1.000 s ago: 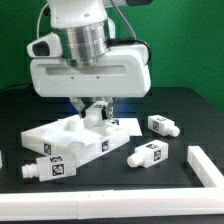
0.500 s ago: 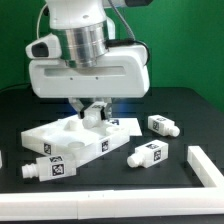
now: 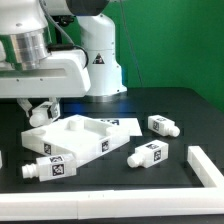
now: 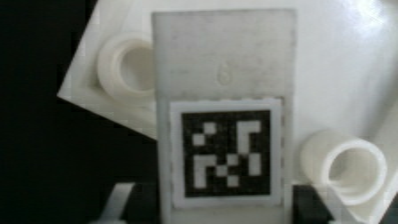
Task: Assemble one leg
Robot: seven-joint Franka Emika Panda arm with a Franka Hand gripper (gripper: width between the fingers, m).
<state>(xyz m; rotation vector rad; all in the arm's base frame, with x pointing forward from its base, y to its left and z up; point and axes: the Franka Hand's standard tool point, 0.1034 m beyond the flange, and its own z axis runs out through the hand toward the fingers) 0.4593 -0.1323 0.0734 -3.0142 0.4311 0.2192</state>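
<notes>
Claw (image 3: pixel 42 109) clamps leg (image 4: pixel 219 110) at panel (image 3: pixel 82 136) corner

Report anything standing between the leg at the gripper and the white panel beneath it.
Nothing visible stands between them. The leg sits between the fingers of the gripper, right over the panel, whose round sockets flank it in the wrist view. The loose legs lie on the table beside the panel.

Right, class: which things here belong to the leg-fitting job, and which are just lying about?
Job in hand: held leg; tool gripping it; square panel.
Lying about: marker board; spares, from the exterior view's left: first spare leg; second spare leg; third spare leg.
</notes>
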